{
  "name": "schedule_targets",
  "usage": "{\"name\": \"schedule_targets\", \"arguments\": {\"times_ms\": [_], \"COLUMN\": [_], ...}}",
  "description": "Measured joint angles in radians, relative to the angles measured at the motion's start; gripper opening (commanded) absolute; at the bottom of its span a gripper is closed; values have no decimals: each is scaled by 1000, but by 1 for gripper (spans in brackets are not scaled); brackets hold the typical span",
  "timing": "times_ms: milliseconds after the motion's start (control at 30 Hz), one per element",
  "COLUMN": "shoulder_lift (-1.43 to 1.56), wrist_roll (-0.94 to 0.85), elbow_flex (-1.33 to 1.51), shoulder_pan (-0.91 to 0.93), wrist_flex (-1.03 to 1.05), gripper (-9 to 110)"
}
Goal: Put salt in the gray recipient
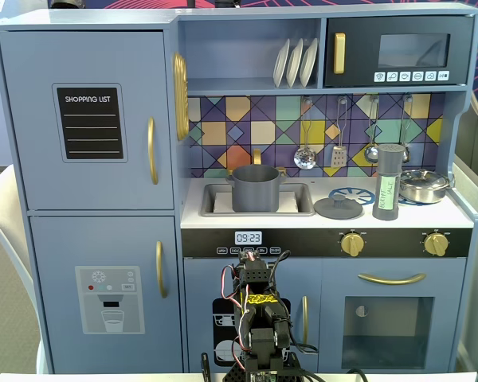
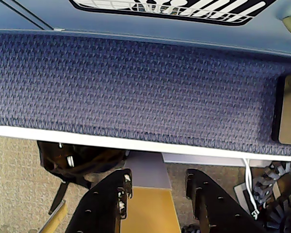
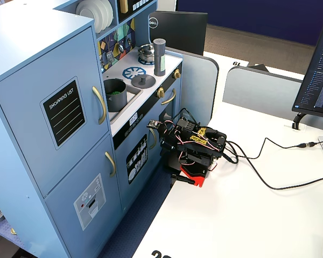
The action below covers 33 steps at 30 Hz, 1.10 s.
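Observation:
The salt (image 1: 389, 183) is a tall gray shaker with a pale green label. It stands upright on the toy kitchen's counter, right of the sink, and also shows in the other fixed view (image 3: 159, 57). The gray recipient (image 1: 256, 189) is a matte gray pot standing in the sink (image 1: 301, 208), and it also shows in the other fixed view (image 3: 114, 94). My arm (image 1: 255, 318) is folded low on the white table in front of the kitchen, far below both. In the wrist view my gripper (image 2: 157, 177) is open and empty and points down past the table edge at the floor.
A flat gray lid with a knob (image 1: 338, 208) lies between the sink and the salt. A shiny steel pan (image 1: 423, 185) sits right of the salt. Utensils hang above the counter. Cables (image 3: 269, 183) run across the table, and a monitor (image 3: 317, 70) stands at the right.

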Motion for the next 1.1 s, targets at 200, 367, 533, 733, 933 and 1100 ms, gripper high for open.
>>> {"name": "schedule_targets", "arguments": {"times_ms": [200, 367, 533, 733, 933, 1100], "shoulder_lift": [0, 0, -40, -135, -275, -483], "wrist_roll": [-11, -25, -63, -64, -112, -69], "elbow_flex": [0, 0, -61, -403, -669, -818], "shoulder_pan": [51, 58, 150, 453, 765, 865], "wrist_flex": [0, 0, 2, -52, -399, -683], "gripper": [0, 0, 0, 0, 9, 35]}}
